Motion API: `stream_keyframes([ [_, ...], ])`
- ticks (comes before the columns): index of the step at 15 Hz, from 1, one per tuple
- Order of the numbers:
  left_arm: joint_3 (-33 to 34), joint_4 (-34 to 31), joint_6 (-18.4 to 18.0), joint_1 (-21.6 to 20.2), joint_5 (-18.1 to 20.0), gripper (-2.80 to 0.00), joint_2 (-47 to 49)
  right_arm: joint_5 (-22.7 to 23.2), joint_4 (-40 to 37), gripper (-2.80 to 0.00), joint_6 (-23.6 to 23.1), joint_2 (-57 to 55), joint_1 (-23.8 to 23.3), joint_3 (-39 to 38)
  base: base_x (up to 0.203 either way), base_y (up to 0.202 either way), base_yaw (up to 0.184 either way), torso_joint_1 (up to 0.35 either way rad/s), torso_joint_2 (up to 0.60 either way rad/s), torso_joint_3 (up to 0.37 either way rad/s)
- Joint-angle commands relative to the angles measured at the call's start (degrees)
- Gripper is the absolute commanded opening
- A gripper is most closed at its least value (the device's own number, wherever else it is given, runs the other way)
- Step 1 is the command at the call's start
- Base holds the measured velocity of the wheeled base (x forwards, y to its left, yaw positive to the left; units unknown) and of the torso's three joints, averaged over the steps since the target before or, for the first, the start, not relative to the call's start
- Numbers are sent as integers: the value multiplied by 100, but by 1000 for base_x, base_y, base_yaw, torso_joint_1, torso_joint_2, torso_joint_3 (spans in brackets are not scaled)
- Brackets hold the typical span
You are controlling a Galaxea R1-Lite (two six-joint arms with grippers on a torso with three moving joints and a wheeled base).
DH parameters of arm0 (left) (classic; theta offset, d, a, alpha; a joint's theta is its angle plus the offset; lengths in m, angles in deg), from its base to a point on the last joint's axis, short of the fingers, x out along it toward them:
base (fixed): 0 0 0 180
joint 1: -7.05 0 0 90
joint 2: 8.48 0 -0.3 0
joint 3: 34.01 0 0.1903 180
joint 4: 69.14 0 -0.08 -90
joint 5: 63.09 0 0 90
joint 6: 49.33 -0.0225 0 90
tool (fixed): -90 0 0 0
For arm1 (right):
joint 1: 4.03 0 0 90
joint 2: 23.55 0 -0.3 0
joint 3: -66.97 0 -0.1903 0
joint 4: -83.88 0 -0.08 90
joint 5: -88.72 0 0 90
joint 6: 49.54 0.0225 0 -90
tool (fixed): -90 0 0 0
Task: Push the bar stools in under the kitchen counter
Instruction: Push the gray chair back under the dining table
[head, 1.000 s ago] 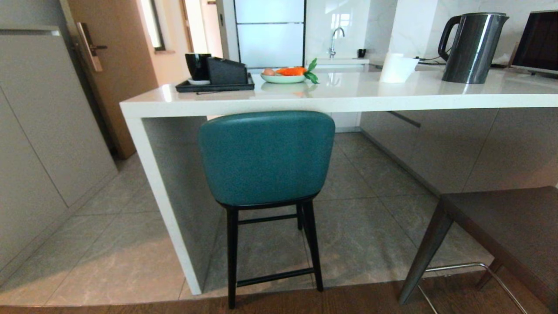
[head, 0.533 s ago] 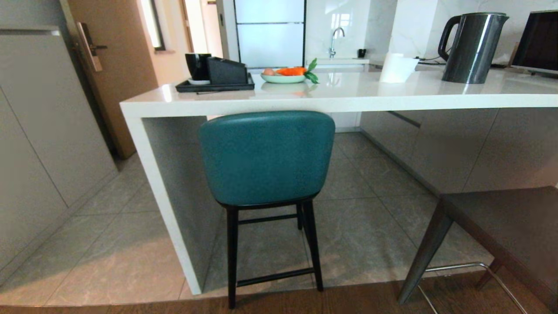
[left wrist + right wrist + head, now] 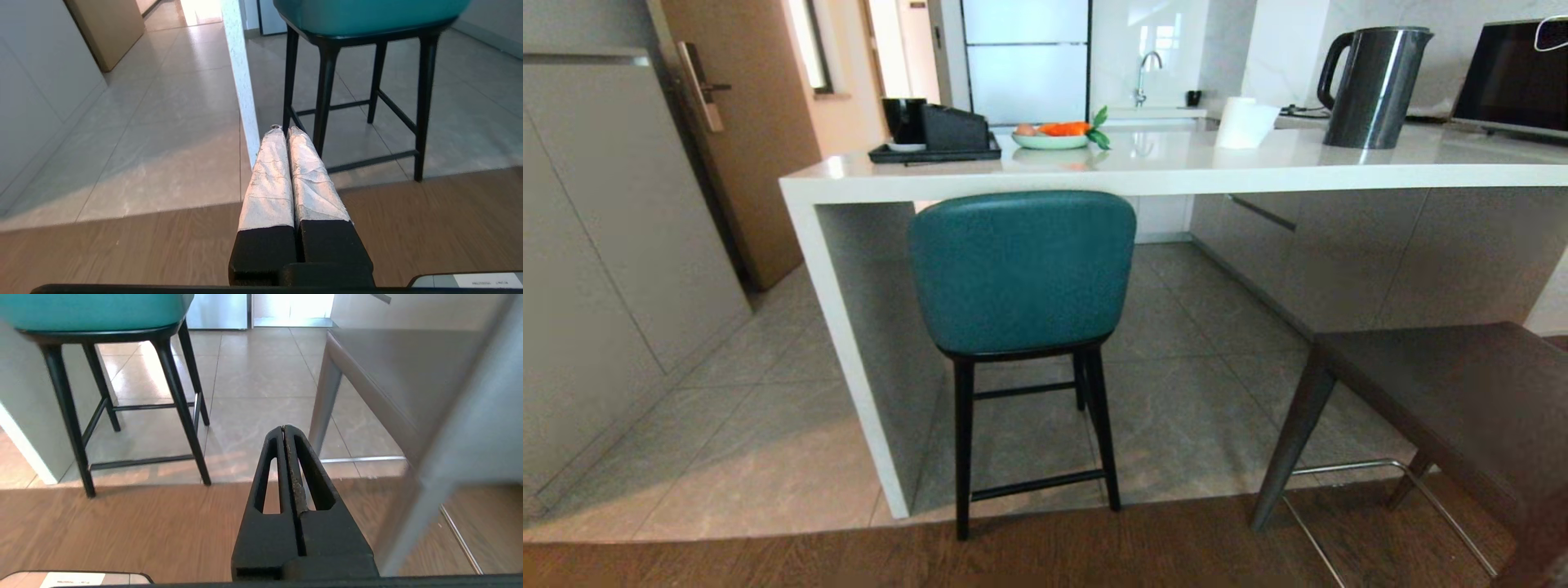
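Observation:
The teal bar stool stands tucked against the white kitchen counter, its rounded back just below the slab edge, next to the white side panel. The dark grey bar stool stands out from the counter at the right, with a metal footrest. Neither arm shows in the head view. My left gripper is shut and empty, low over the wood floor, short of the teal stool's black legs. My right gripper is shut and empty, beside the grey stool's leg.
On the counter sit a black tray, a plate of carrots, a paper roll, a dark kettle and a microwave. Grey cabinets line the left. A wooden door stands behind. Tiles meet wood flooring.
The whole head view has shifted: counter and both stools look smaller and farther, and more wood floor shows, so the camera has backed away. The stools have not moved relative to the counter.

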Motion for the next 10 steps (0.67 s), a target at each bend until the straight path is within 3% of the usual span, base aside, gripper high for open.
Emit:
stream_keyframes([
  [1, 18, 1, -5, -2, 1, -280, 10, 5, -4, -280, -4, -10, 2, -26, -198, 0, -3, 6, -1, -1],
  [10, 18, 1, 13, -2, 1, -280, 7, 5, -4, -280, 5, -10, 2, -26, -196, 0, -2, 2, 3, 4],
])
